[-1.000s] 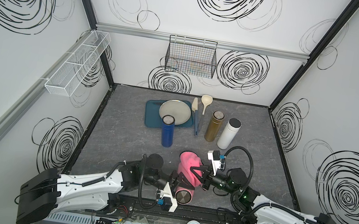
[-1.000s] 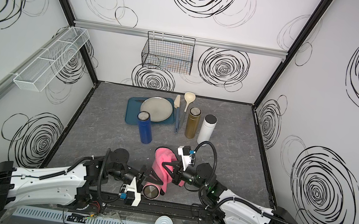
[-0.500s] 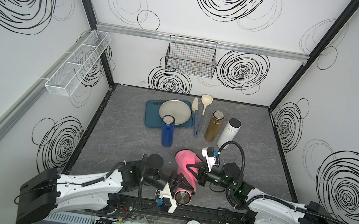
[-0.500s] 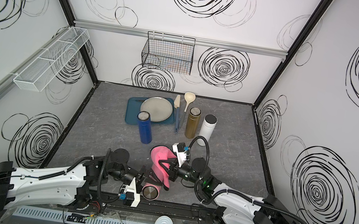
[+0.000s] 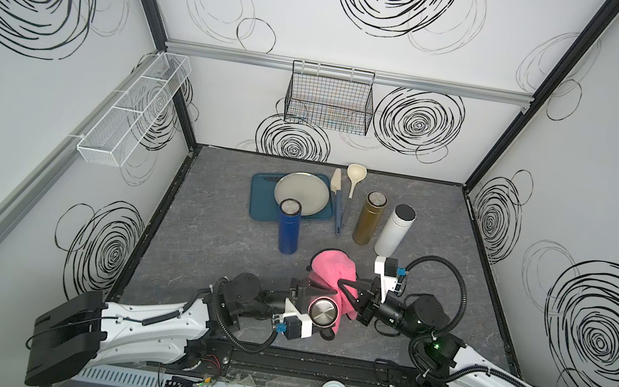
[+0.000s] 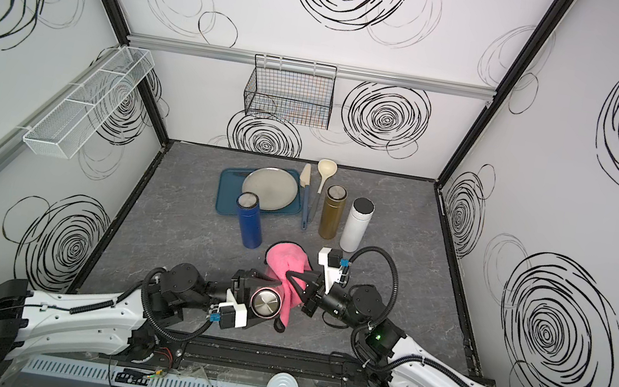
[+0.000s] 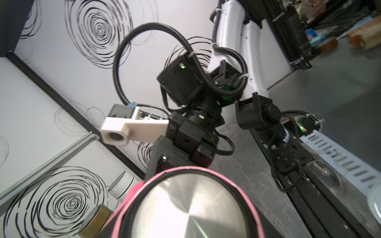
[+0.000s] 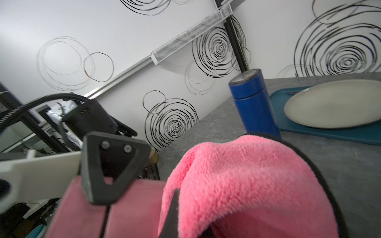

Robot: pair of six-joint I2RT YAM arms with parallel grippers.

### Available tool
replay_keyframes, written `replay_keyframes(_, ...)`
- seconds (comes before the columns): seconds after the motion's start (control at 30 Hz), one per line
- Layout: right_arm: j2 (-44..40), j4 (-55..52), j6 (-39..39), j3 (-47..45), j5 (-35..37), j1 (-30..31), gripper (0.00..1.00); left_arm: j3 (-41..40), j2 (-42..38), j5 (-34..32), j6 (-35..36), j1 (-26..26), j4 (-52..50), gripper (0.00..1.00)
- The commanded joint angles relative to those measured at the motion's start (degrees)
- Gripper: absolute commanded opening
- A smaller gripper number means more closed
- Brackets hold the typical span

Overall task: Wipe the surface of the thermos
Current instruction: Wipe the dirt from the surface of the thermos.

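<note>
Right gripper point(image 5: 346, 289) is clamped tight on the fluffy pink cloth point(image 5: 332, 267) with the black edging. On the right wrist cam that cloth is draped over the far end of the pink thermos point(image 8: 123, 208) with the brushed-steel cap. Left gripper point(image 5: 308, 292) is closed around the thermos body just below the cap. It's holding the thermos tilted, cap up toward the top cameras, at the front middle of the grey stone-look table point(image 5: 208, 237). Can't tell if the base touches the table, the cloth hides it.

Looks to me like we're mid-wipe. My plan for doing it right:
- Drag the cloth along the barrel toward the cap with light pressure, so the fabric slides rather than bunches.
- Stop short of the left fingers, or the cloth could snag there.
- Roll the left wrist between strokes to bring up the unwiped side.
- The band under the left fingers probably needs a regrasp to get wiped.

Watch the space behind: the tall blue thermos point(image 5: 288, 233) is near the cloth, and the white thermos point(image 5: 394, 233) sits just behind the right wrist. The teal tray point(image 5: 256, 211) is further back, no worry.
</note>
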Motion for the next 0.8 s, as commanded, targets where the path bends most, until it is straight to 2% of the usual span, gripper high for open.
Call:
replay_keyframes(0.0,1.97,-2.02,0.78,-2.35,5.91,0.76,0.0,3.41,0.58,-14.29,-11.45,-2.74,10.84,0.0)
replay_keyframes(0.17,0.07,-6.67,-1.87,0.89,8.37,3.24,0.0,6.39,2.23,-29.72,-24.27,-3.9,9.73,0.0)
replay_keyframes(0.3,-2.6,-10.44,-5.72,5.94,11.13,7.37,0.0,12.94,1.36,-43.22,-36.76,-4.07,-3.11,0.0)
replay_keyframes(0.33,-2.61,-10.45,-6.05,6.85,11.12,8.15,0.0,14.58,1.47,-44.52,-38.75,-4.07,-6.19,0.0)
replay_keyframes(0.43,-0.8,-9.46,-6.83,8.8,10.99,9.92,0.0,17.27,1.18,-44.63,-43.97,-4.44,-11.38,0.0)
replay_keyframes(0.5,1.04,-8.61,-7.28,9.02,12.01,10.7,0.0,18.53,0.85,-42.85,-44.18,-4.93,-14.1,0.0)
replay_keyframes(0.67,4.32,-1.59,-6.34,3.68,14.6,10.72,0.0,16.83,0.8,-46.67,-46.9,-6.32,-11.38,0.0)
replay_keyframes(0.77,5.78,-0.45,-5.43,1.36,16.25,10.8,0.0,16.92,1.42,-43.18,-47.85,-5.74,-11.65,0.0)
